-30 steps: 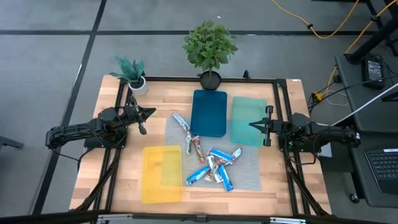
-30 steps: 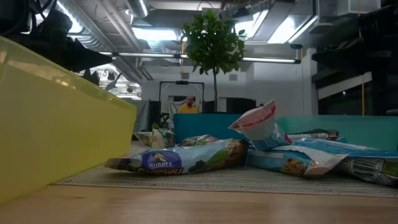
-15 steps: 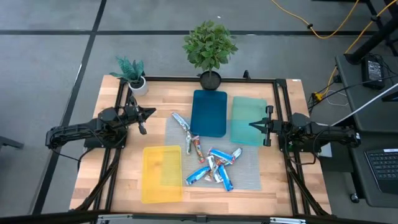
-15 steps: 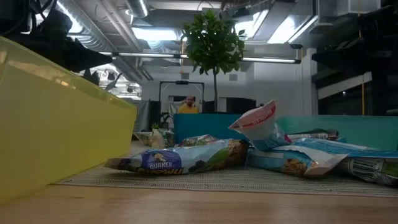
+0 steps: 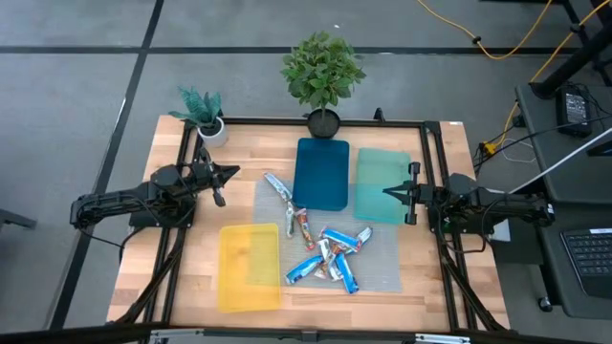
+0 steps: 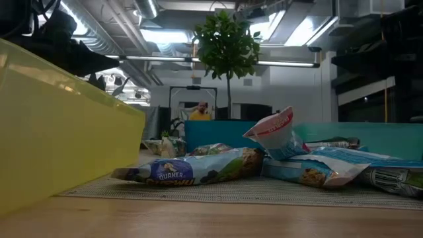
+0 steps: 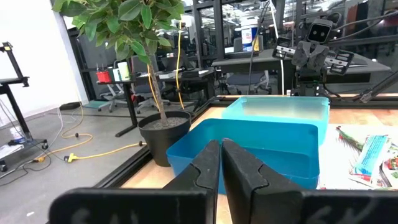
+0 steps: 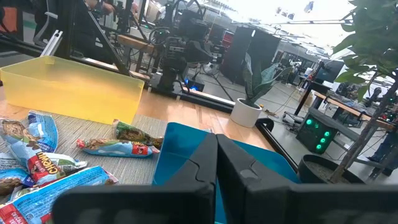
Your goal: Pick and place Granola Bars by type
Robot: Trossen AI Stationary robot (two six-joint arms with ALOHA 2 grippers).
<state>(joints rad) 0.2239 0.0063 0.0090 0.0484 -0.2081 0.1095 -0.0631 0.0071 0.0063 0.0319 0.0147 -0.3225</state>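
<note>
Wrapped bars (image 5: pixel 325 250) are lying scattered on the grey mat (image 5: pixel 382 272) mid-table between yellow (image 5: pixel 249 268), blue (image 5: pixel 321 173) and teal (image 5: pixel 382 184) trays, while left end effector (image 5: pixel 232 173) and right end effector (image 5: pixel 387 191) are hovering clenched, empty, at opposite sides.

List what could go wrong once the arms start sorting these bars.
The granola bars lie heaped and overlapping on the mat, so a grab may lift two types together. Their shiny wrappers may slip from the fingers. The blue tray and teal tray sit side by side, so a drop could land in the wrong one.
</note>
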